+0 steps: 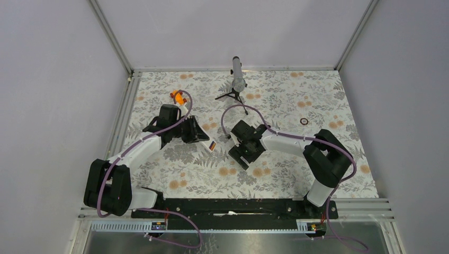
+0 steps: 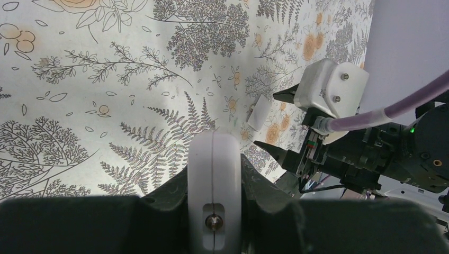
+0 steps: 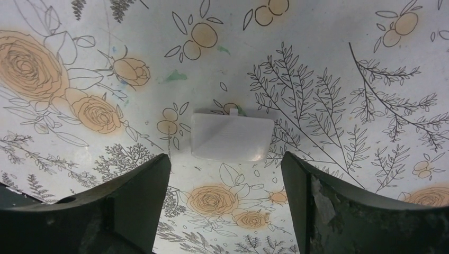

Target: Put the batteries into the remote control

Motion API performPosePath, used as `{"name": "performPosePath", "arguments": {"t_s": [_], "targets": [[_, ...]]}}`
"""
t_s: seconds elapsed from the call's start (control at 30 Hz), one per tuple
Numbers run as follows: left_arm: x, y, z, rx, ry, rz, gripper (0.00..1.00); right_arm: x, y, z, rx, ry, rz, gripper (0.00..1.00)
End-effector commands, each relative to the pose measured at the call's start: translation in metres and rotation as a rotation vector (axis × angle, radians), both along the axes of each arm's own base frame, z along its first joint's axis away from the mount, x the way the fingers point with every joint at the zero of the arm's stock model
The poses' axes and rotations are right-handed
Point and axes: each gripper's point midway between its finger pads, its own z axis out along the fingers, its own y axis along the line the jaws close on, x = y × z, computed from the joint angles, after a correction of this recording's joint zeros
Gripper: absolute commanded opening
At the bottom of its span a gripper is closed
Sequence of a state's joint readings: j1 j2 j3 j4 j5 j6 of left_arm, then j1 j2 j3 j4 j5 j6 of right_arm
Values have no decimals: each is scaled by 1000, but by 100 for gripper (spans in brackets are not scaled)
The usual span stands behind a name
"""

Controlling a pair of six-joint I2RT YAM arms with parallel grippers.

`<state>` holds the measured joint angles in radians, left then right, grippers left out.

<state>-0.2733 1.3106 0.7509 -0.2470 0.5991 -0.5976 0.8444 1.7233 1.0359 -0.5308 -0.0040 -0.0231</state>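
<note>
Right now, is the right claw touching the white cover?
Apart. Right wrist view: cloth shows between the cover and both fingers of the open right claw.

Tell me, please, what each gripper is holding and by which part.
The left gripper clamps the remote control around its middle. The right gripper holds nothing, jaws open over the white cover.

Remote: small white body (image 2: 214,174) with rounded edges, a seam running down its narrow side and a small screw recess low on that side.
Remote pose: turned on edge, narrow side facing the wrist view.
Remote hold: clamped between the fingers of the left tool (image 1: 206,139), one end sticking out past them.
Remote place: left of the worktop's (image 1: 296,100) middle.
Batteries: one orange and one dark stripe (image 1: 213,146), side by side on the remote's exposed end; too small to tell more.
</note>
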Motion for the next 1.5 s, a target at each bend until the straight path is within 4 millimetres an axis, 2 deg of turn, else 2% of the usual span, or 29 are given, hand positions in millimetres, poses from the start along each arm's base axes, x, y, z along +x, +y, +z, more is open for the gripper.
{"name": "performPosePath", "arguments": {"t_s": [0.0,0.27,0.4,0.73,0.87,1.03,1.23,1.47], "targets": [[4,-2,18,-27,-82,-23,0,6,10,19,90,-46,26,85],[4,-2,19,-31,-81,-26,0,10,0,16,138,-119,-13,83],[6,-4,21,-39,-87,-27,0,9,3,15,203,-160,-11,82],[7,-6,24,-52,-91,-29,0,18,6,13,182,-178,11,84],[7,-6,24,-54,-90,-30,0,19,6,5,152,-158,13,84],[6,-6,23,-53,-90,-32,0,20,8,1,138,-138,20,80],[7,-6,23,-53,-88,-32,0,18,5,-3,111,-116,9,67],[7,-5,22,-51,-86,-32,0,10,-9,4,66,-100,-13,79]]}}
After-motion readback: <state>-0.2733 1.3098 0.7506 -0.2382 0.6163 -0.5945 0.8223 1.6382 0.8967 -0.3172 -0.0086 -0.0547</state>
